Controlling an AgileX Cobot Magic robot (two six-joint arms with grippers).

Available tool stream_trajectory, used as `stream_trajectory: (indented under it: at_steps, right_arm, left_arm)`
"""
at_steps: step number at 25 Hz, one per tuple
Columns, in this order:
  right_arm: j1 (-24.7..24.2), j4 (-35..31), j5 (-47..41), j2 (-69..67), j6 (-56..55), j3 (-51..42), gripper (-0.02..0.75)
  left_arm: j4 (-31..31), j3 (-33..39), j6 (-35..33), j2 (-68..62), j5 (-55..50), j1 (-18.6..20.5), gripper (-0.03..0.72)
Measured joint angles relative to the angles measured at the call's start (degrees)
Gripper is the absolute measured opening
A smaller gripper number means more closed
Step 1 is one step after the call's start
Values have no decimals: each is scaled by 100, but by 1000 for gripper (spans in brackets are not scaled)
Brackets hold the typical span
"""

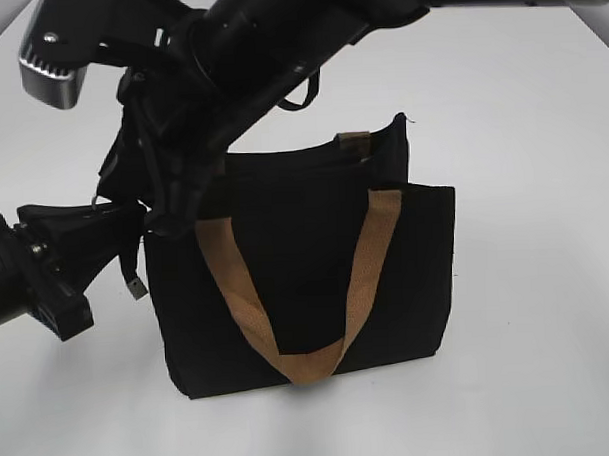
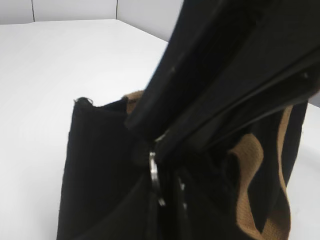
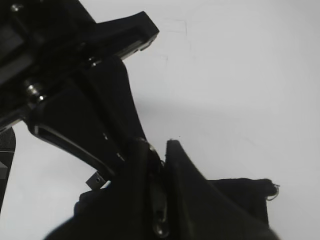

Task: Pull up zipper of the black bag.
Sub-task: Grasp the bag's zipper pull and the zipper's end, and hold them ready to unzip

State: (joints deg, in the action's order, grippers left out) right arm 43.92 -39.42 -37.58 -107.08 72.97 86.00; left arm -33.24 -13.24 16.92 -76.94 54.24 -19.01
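The black bag (image 1: 317, 288) stands upright on the white table, its tan handles hanging down the front. My right gripper (image 1: 172, 221) reaches across to the bag's top left corner. In the right wrist view its two fingers (image 3: 157, 152) are closing on the silver zipper (image 3: 160, 205) pull. The pull's ring also shows in the left wrist view (image 2: 154, 172), just under the right fingers (image 2: 167, 136). In the exterior view the zipper is hidden behind the arm. My left gripper (image 1: 132, 219) is shut on the zipper's loose end beside the bag's upper left edge. Its jaws are lost against the black fabric (image 2: 100, 165) in the left wrist view.
A small silver tag (image 1: 136, 286) dangles beside the bag's left side and also shows in the right wrist view (image 3: 95, 180). The two arms crowd the bag's left top corner. White table (image 1: 521, 130) lies all round the bag.
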Motion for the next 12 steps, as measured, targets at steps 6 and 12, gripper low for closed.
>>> stream_trajectory:
  at_steps: [6,12]
  right_arm:
    - [0,34,-80,0,136,10,32]
    - [0,126,-80,140,149,2,13]
  left_arm:
    - [11,6,2,0,-32,7,12]
    - [11,-4,2,17,-11,1,12]
